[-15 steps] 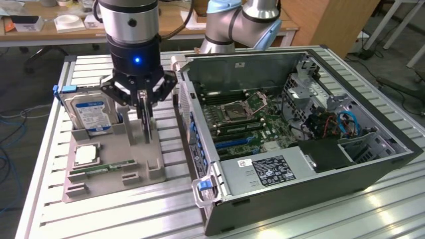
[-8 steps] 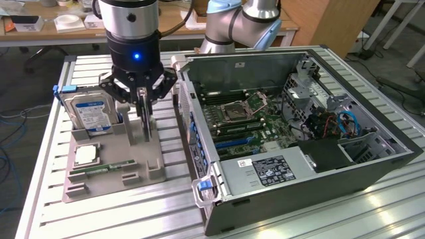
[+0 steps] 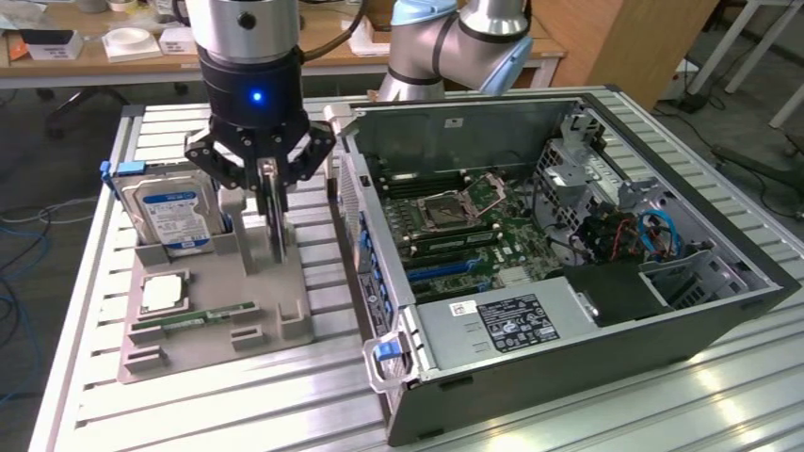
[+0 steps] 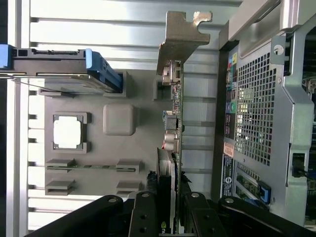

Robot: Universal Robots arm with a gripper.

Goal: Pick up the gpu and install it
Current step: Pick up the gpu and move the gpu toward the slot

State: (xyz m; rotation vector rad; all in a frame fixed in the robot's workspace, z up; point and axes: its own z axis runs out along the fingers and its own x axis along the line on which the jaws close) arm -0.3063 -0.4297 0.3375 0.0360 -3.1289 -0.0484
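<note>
Slatted bench (image 3: 703, 395): gripper (image 3: 267, 188) clamped on gpu (image 3: 274, 240) (upright, edge-on) just beside open case (image 3: 603, 339), not inside; install pending.

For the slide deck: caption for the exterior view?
Gripper jaws shut on the gpu, upright at the grey parts tray, beside the open PC case.

A wooden desk (image 3: 126, 68) stands on grey floor (image 3: 38, 160) behind the slatted table (image 3: 251, 414).
</note>
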